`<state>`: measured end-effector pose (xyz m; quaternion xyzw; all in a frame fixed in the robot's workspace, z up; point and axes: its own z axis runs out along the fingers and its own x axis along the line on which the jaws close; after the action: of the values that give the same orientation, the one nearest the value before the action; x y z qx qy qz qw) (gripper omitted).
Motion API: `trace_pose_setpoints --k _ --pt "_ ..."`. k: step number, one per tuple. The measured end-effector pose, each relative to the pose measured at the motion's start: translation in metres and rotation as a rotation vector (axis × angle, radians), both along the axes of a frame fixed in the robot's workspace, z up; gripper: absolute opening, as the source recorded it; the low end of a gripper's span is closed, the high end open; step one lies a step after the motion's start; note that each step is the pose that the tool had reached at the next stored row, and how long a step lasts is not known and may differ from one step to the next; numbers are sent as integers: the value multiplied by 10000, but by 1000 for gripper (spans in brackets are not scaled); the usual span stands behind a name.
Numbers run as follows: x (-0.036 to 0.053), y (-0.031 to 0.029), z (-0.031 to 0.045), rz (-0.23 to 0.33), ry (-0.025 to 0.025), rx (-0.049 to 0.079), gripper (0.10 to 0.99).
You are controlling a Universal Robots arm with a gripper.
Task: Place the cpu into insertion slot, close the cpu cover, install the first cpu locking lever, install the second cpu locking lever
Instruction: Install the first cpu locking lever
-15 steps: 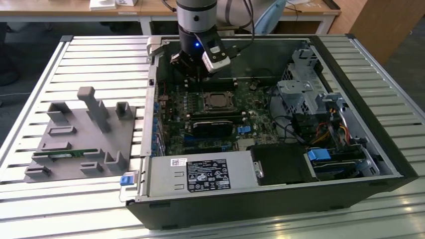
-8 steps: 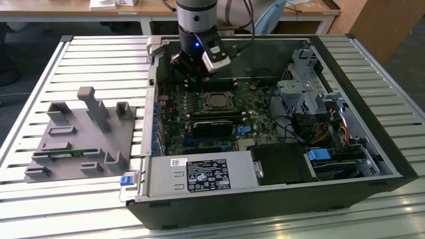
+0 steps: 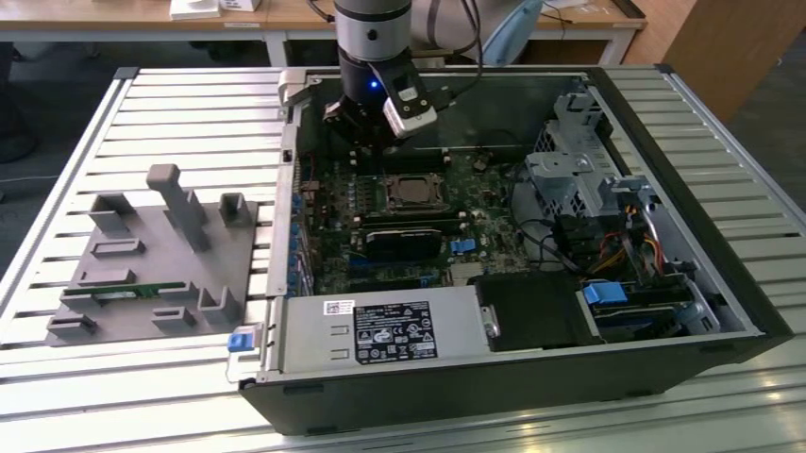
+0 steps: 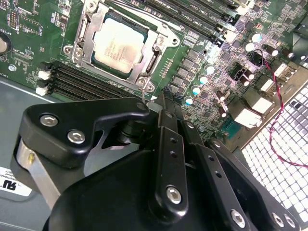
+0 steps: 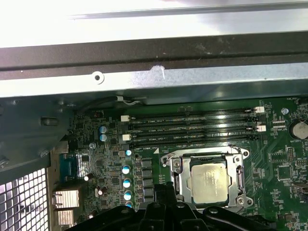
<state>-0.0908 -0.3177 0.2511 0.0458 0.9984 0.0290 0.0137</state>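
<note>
We see the cpu (image 4: 118,45) seated under its closed cover (image 4: 156,57), just beyond the gripper (image 4: 161,103), whose fingers look pressed together, empty; the arm (image 3: 372,38) hangs vertical.

The cpu (image 4: 119,46) sits in its socket under the closed cpu cover (image 4: 96,21), on the motherboard (image 3: 377,203) inside the computer case (image 3: 705,283). A fixture block (image 3: 151,264) lies on the bench (image 3: 101,123) to the exterior view's left of the case.

Setting: robotics lab or test workshop. Evidence: slatted aluminium bench (image 3: 151,104) of the extrusion type; open desktop computer case (image 3: 504,377) laid on its side on it, motherboard (image 3: 377,203) exposed; grey fixture block (image 3: 164,255) with slots and posts beside the case; wooden desks (image 3: 290,14) behind.
</note>
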Motion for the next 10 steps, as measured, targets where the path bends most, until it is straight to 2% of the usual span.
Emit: trace_pose_setpoints --k 4,10 --pt "-6 1 -1 -3 0 44 106" --pt "-64 6 -5 0 0 45 106"
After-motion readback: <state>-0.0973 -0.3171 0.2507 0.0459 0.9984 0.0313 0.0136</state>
